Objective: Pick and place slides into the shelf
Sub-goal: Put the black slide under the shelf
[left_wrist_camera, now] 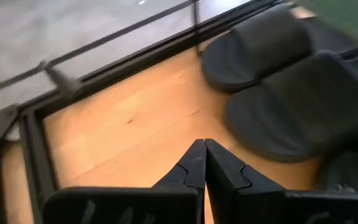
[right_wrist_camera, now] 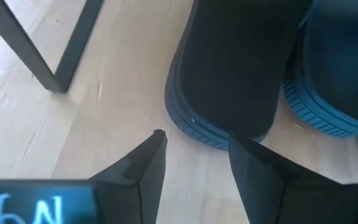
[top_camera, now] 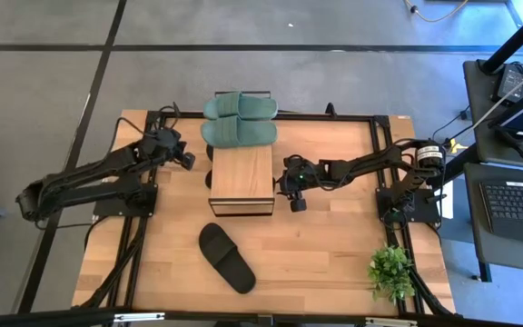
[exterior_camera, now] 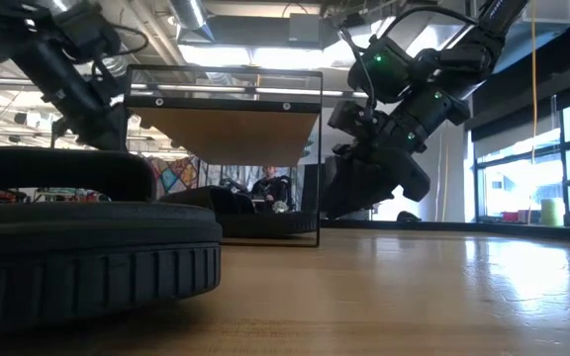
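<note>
Right hand [right_wrist_camera: 194, 146], fingers apart and gripping nothing, sat at the shelf's [top_camera: 241, 173] right side; a black slide [right_wrist_camera: 232, 68] lay just ahead under it (long axis pointing away from your hand).

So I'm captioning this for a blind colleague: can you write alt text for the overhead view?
Seen from above, two green slides lie on the far end of a small wood-topped shelf at mid-table. The right end effector sits low beside the shelf's right edge, the left end effector near its left side. One black slide lies on the table in front, with a plant at the corner.
</note>
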`<action>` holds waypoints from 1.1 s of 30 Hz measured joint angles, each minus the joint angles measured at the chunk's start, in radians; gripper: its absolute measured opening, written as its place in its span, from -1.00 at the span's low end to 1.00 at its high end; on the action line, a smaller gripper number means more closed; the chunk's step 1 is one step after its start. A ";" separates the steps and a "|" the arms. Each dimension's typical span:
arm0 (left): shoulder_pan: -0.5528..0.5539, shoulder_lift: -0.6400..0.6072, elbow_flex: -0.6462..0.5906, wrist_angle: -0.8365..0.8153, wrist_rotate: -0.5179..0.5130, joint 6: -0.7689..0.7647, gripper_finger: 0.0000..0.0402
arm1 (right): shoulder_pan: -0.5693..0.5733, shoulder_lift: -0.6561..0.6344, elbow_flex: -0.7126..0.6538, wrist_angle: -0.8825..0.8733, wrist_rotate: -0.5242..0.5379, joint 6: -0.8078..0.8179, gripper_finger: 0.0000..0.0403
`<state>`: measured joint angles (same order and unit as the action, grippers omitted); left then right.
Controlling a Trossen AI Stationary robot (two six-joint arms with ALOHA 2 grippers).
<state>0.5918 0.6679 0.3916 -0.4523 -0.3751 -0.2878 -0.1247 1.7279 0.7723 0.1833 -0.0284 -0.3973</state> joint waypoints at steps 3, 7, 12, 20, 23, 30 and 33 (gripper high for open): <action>0.031 0.047 0.000 0.028 0.038 -0.023 -1.00 | -0.007 0.000 0.000 0.000 0.000 0.000 -0.14; 0.094 0.102 0.000 0.118 0.165 -0.049 -1.00 | -0.009 0.000 0.000 0.000 0.000 -0.001 -0.14; 0.191 0.165 0.000 0.124 0.210 -0.036 -1.00 | -0.008 0.000 0.000 0.000 0.000 -0.003 -0.14; 0.286 0.272 0.000 0.180 0.360 0.010 -1.00 | -0.009 0.000 0.000 0.000 0.000 -0.027 -0.14; 0.299 0.318 0.000 0.208 0.367 0.009 -1.00 | -0.009 0.000 0.000 0.000 0.000 -0.047 -0.14; 0.300 0.449 0.000 0.270 0.410 -0.050 -1.00 | -0.009 0.000 0.000 0.000 0.000 -0.052 -0.14; 0.300 0.510 0.000 0.316 0.414 -0.084 -1.00 | -0.009 0.000 0.000 0.000 0.000 -0.052 -0.14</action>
<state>0.8920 1.1774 0.3917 -0.1358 0.0390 -0.3714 -0.1337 1.7279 0.7723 0.1828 -0.0280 -0.4495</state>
